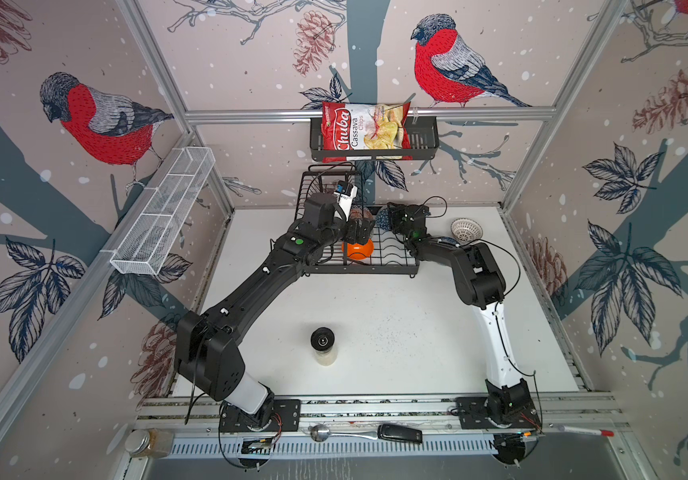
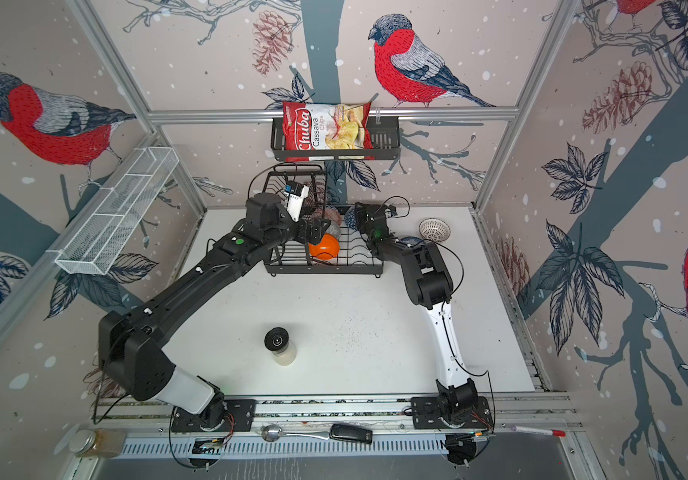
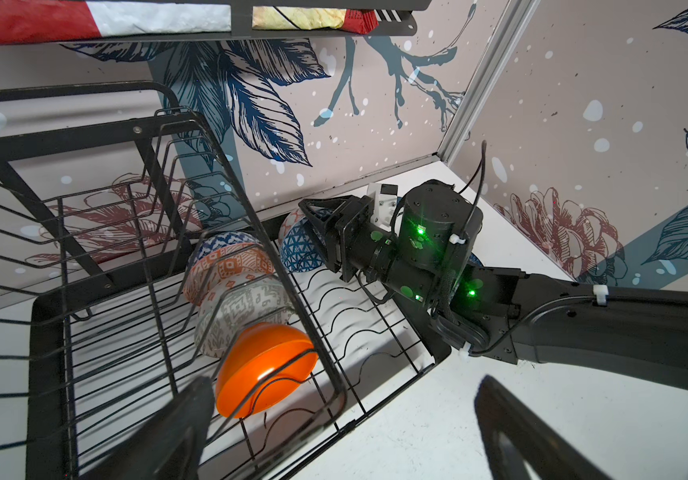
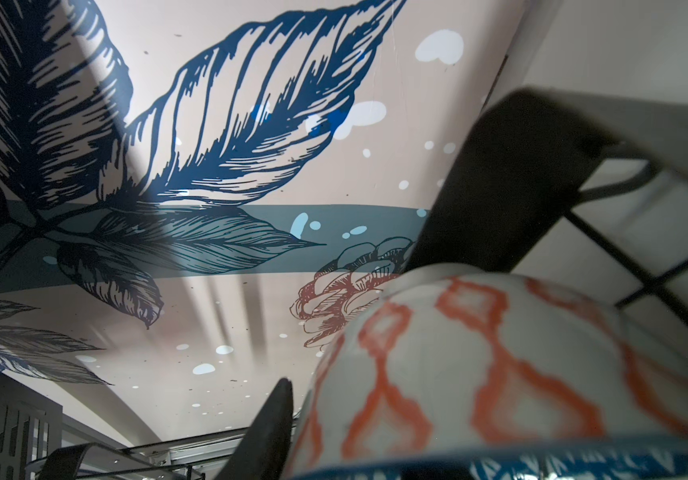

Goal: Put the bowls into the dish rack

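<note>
rounded, glazed blue-white bowl [image 4: 500, 374] with red lattice fills the right wrist view, beside the right gripper [image 3: 315, 235]; whether its jaws pinch it i cannot tell. left gripper [image 3: 344, 399] gapes wide, empty. glossy orange bowl [image 3: 263, 370] stands on edge in the wire dish rack [image 1: 375, 271], upper centre of both top views.

There are six bowls [image 3: 265, 370], one dish rack [image 1: 359, 272], two jars [image 1: 323, 345], one spoon [image 1: 321, 432], one chips bag [image 1: 363, 131], two robot arms [image 1: 251, 286].
</note>
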{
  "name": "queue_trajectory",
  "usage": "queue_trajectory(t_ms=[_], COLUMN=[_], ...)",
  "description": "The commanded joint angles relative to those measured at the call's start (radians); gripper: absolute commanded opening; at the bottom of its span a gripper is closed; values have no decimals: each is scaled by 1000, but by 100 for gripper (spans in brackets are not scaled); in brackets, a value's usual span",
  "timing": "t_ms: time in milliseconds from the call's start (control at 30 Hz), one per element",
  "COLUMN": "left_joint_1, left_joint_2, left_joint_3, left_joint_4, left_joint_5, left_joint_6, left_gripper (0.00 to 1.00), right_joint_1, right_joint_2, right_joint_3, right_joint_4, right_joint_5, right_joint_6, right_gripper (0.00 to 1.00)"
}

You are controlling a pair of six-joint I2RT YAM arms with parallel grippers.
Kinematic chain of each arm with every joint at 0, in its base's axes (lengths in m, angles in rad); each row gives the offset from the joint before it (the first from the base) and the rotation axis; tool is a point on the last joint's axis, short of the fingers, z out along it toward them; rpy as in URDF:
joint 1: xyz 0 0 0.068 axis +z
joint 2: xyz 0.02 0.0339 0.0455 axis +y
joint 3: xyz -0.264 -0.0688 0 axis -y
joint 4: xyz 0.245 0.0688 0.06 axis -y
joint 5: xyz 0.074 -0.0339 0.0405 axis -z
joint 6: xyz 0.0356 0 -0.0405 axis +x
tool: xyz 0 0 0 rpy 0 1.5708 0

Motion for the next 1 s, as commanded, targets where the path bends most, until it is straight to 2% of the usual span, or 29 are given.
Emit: queue_trajectory(t_ms=[0, 567, 967], left_joint_1=[2, 3, 2], left_joint_2=[0, -5, -8], left_joint_3=[-3, -4, -5], left_joint_4=[16, 17, 19], left_joint_5=[13, 11, 7], left_joint_6=[-3, -4, -5], left_gripper=[97, 98, 98], right_joint_1=[-1, -1, -1], right_joint_2=[-8, -32, -79], right_joint_3=[4, 6, -37], right_joint_4=[11, 7, -14], right_joint_5=[-9, -15, -10], right_joint_6=[-9, -24, -27], right_gripper=[44, 54, 74])
